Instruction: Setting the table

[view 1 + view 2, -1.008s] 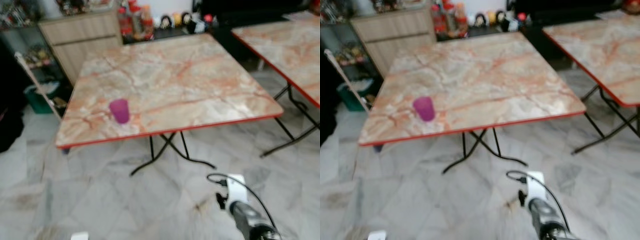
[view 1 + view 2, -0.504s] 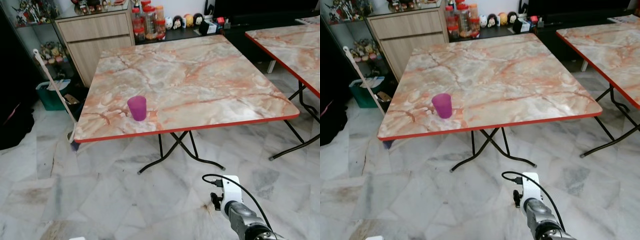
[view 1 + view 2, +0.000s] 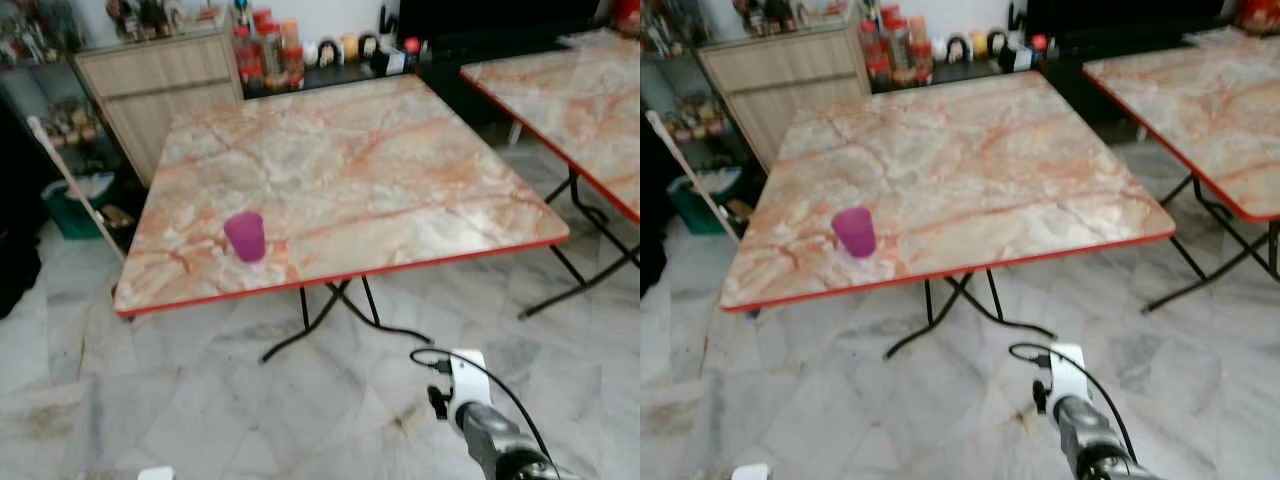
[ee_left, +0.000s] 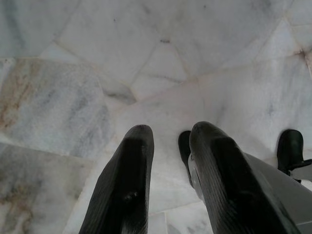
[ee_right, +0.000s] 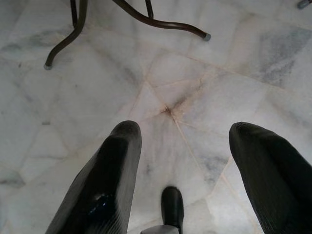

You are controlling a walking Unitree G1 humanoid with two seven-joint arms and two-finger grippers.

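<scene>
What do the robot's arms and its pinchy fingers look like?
The right arm is a silver-grey metal tube with a white boxy block on it, and a thin black cable loops out of that block. The left gripper has two long, rounded black fingers with a dull, slightly textured surface. The right gripper has the same kind of thick black fingers, tapering to blunt tips.

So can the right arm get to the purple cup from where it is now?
Probably not yet: the right pincer hangs low over the floor, short of the table, and the cup sits towards the left.
</scene>
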